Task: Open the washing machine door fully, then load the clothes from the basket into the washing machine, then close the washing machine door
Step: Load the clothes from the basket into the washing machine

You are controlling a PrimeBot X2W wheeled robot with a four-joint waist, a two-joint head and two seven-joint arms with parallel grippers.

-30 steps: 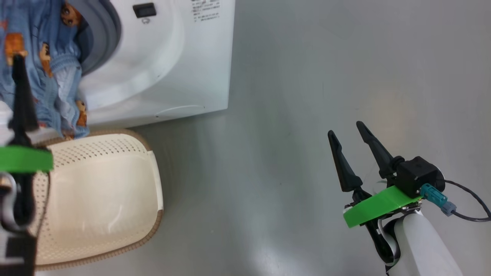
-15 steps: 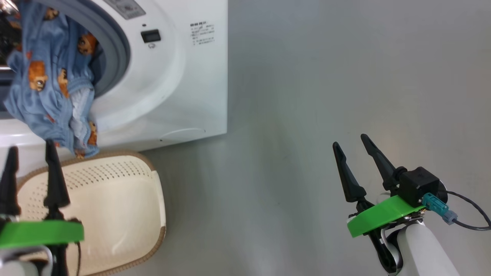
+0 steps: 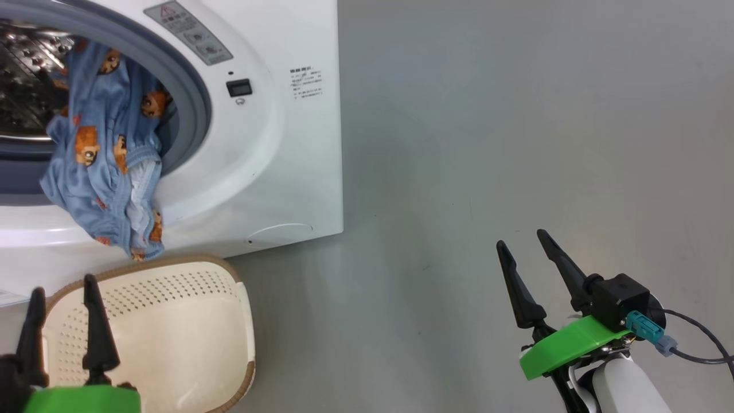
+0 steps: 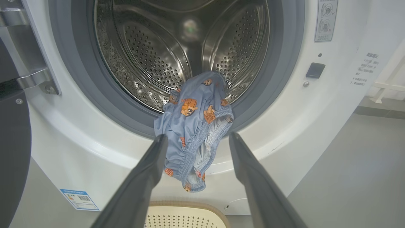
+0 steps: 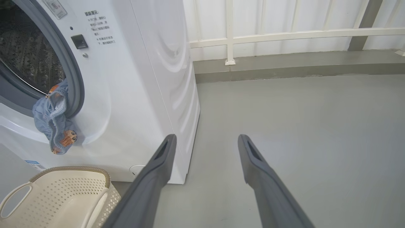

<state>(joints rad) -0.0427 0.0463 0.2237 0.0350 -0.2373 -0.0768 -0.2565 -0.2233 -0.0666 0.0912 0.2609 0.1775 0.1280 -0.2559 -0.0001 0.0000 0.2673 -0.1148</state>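
The white washing machine (image 3: 287, 160) stands at the upper left with its steel drum (image 4: 190, 47) exposed. The washing machine door (image 4: 14, 142) shows as a dark edge swung open on its hinge at the left. The light blue clothes (image 3: 109, 172) with orange figures hang over the grey gasket, part in the drum and part down the front (image 4: 193, 126) (image 5: 52, 123). Below them sits the cream basket (image 3: 241, 321) (image 5: 76, 169), its inside bare. My left gripper (image 3: 63, 285) (image 4: 197, 135) is open over the basket, short of the clothes. My right gripper (image 3: 520, 238) (image 5: 207, 136) is open above the floor.
Grey floor (image 3: 487, 115) stretches to the right of the machine. A white railing (image 5: 284, 31) and a low kerb close off the far side. A blue label (image 4: 79, 199) sits low on the machine's front. A dark cable (image 3: 694, 344) trails from my right wrist.
The head camera has tilted up, so more of the drum shows. My left gripper has pulled back from the clothes to above the basket. The clothes stay draped on the gasket.
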